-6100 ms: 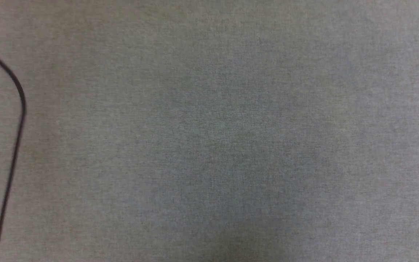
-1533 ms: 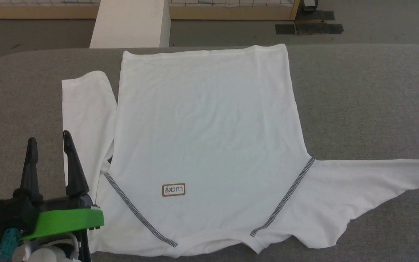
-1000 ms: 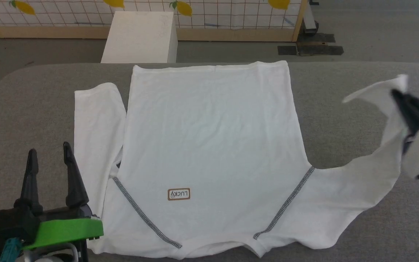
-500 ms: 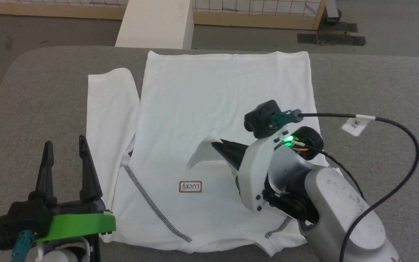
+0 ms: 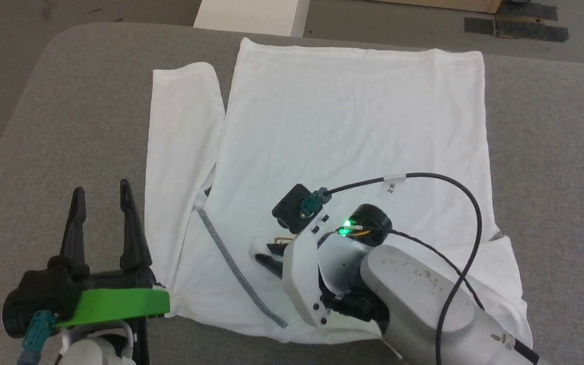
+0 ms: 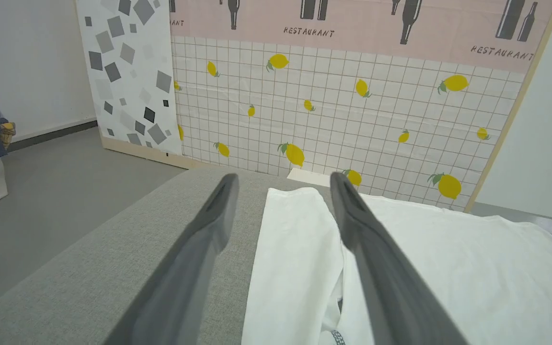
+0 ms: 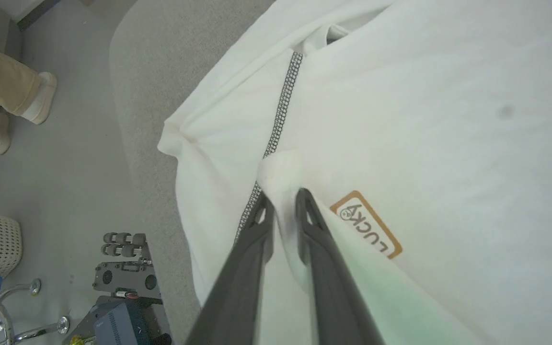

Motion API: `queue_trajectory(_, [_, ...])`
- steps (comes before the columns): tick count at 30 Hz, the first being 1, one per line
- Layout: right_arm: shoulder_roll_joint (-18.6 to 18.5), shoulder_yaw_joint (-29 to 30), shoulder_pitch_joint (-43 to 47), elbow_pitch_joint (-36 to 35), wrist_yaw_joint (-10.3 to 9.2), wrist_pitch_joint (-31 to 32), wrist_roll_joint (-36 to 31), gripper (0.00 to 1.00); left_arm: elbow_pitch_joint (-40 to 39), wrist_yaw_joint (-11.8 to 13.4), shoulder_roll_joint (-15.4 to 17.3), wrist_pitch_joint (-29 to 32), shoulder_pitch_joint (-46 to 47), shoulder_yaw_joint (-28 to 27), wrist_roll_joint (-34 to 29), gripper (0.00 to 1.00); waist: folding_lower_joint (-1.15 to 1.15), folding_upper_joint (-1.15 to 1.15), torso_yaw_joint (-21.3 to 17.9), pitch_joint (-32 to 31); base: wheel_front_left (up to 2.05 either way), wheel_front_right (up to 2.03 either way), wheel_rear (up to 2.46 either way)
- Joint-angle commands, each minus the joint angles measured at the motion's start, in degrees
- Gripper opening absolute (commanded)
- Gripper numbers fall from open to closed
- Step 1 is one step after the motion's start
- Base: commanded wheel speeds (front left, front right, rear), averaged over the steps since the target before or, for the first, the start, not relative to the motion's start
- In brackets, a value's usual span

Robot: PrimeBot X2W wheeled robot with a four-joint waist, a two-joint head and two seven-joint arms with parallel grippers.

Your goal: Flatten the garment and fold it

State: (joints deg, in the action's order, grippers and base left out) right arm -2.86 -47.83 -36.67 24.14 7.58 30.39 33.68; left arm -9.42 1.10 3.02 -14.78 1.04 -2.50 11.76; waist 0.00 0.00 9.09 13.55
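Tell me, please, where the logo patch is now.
In the right wrist view, the logo patch lies on the garment, just right of the right gripper, which pinches a fold of it.

— What sort of place is this?

— A robot test lab dressed up as a set, not a real restaurant. The lemon-tile wall point(image 6: 352, 120) is a printed sheet on a wooden frame point(image 5: 454, 4). A pink "RESTAURANT" banner point(image 6: 352, 19) runs above it and a panel of grey squares point(image 6: 127, 72) stands beside it.

— What else points to a lab?

— The bare grey floor point(image 6: 55, 177) has black tape point(image 5: 517, 28) stuck to it. There is a fabric-covered table point(image 6: 113, 268), and electronic gear point(image 7: 125, 278) sits on the floor near a person's shoes point(image 7: 39, 98).
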Motion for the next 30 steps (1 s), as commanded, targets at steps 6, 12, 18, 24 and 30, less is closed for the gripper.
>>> queue_trajectory(6, [0.0,4.7,-2.2,-1.9,-0.09,-6.7,8.7,1.0,0.7,0.1,-0.1,-0.2,0.5,-0.9,-0.5,1.0,0.0,0.0,-1.6,-2.2,0.0,0.0,0.0])
queue_trajectory(12, [-3.3,17.2,-1.0,-7.0,-0.09,-17.3,5.0,1.0,1.1,-0.4,-0.1,-0.2,-0.6,-1.8,-1.1,1.0,0.0,0.0,-4.3,-5.0,0.0,0.0,0.0])
queue_trajectory(18, [-4.8,36.3,7.7,-13.6,-0.09,-28.2,-3.8,1.0,1.6,-0.2,-0.1,-0.2,-0.9,-2.4,-1.0,1.0,0.0,0.0,-6.5,-6.1,0.0,0.0,0.0])
queue_trajectory(24, [-3.2,50.8,18.8,-20.5,-0.09,-36.0,-13.7,1.0,2.9,-0.1,-0.1,-0.2,-0.5,-2.3,-0.9,1.0,0.0,0.0,-8.1,-6.0,0.0,0.0,0.0])
queue_trajectory(30, [-1.4,54.9,28.1,-24.1,-0.09,-39.5,-18.5,1.0,5.2,-0.5,-0.1,-0.2,0.6,-1.9,-1.5,1.0,0.0,0.0,-8.7,-6.0,0.0,0.0,0.0])
